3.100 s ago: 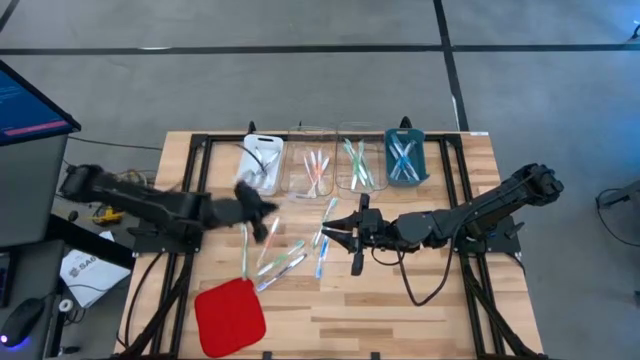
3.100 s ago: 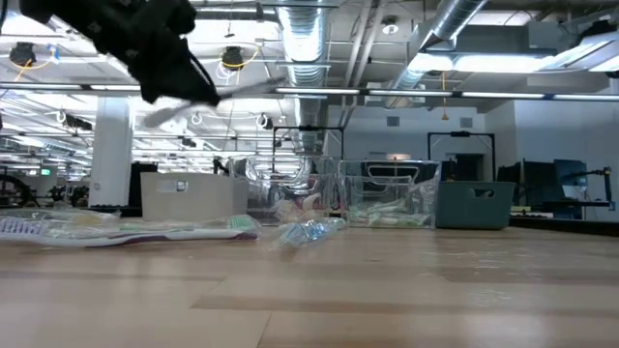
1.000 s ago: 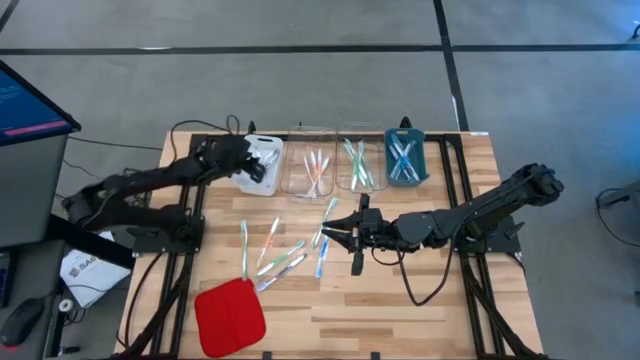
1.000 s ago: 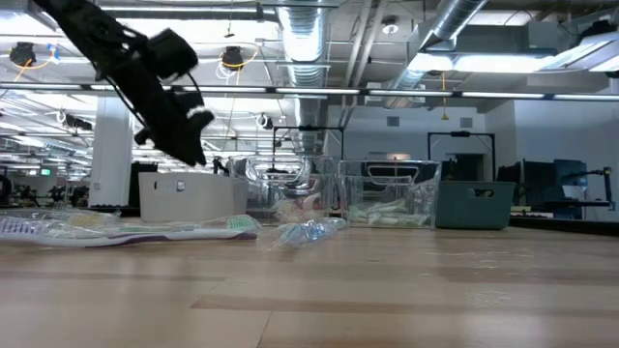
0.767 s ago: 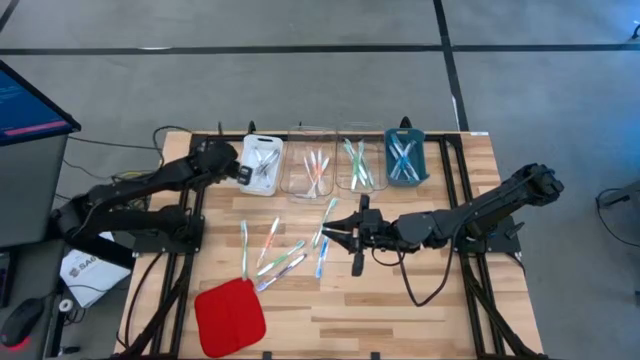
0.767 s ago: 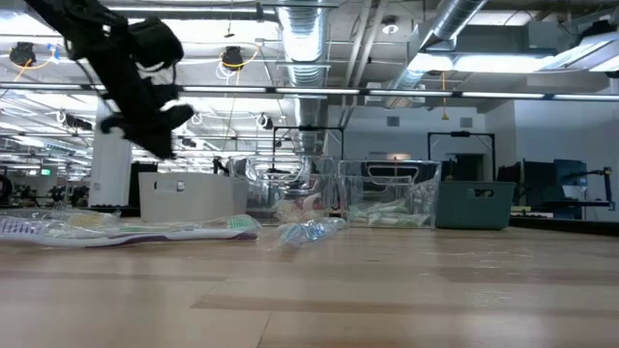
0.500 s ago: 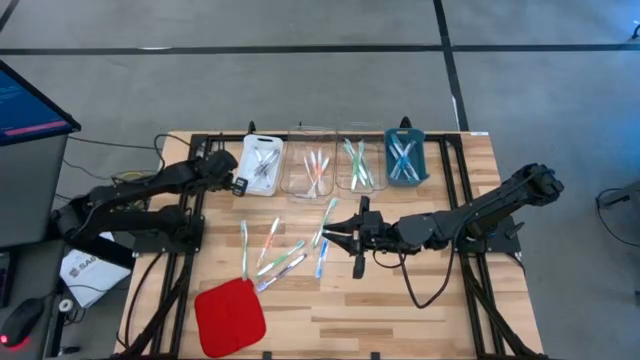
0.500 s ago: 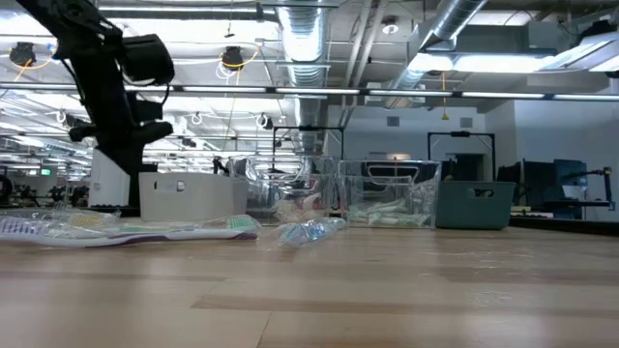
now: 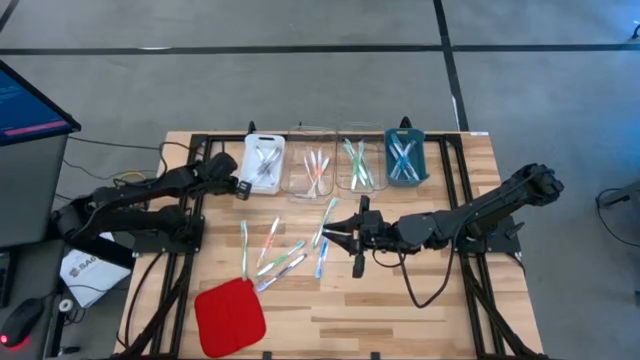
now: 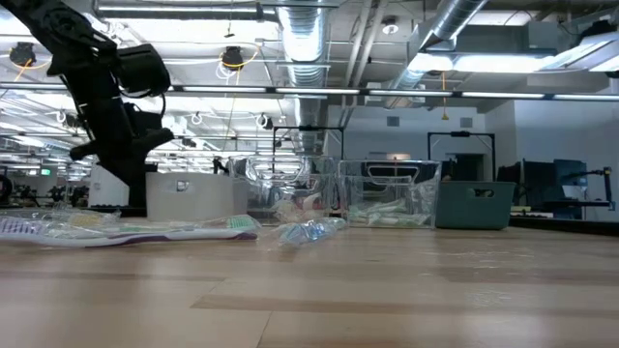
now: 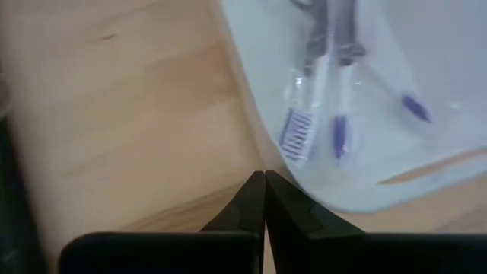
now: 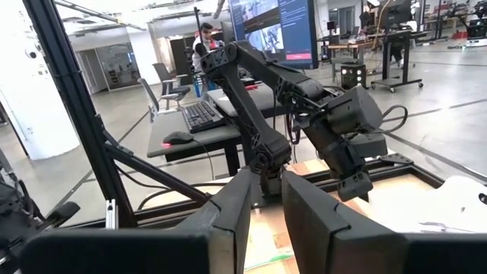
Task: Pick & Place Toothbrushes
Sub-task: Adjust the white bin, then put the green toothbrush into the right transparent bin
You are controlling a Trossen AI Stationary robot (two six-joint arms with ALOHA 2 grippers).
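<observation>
Left gripper point(image 9: 243, 187), fingers pressed together and empty, beside the near corner of the white tray point(image 9: 263, 165) holding purple-accented toothbrushes point(image 11: 319, 99); loose toothbrushes point(image 9: 281, 255) just nearer on the table; right gripper point(image 9: 326, 233), slightly parted and empty, over those.

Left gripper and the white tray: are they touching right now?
Touching. In the high view the left gripper sits against the white tray, with no bare table between them; the left wrist view shows its shut fingers holding nothing.
</observation>
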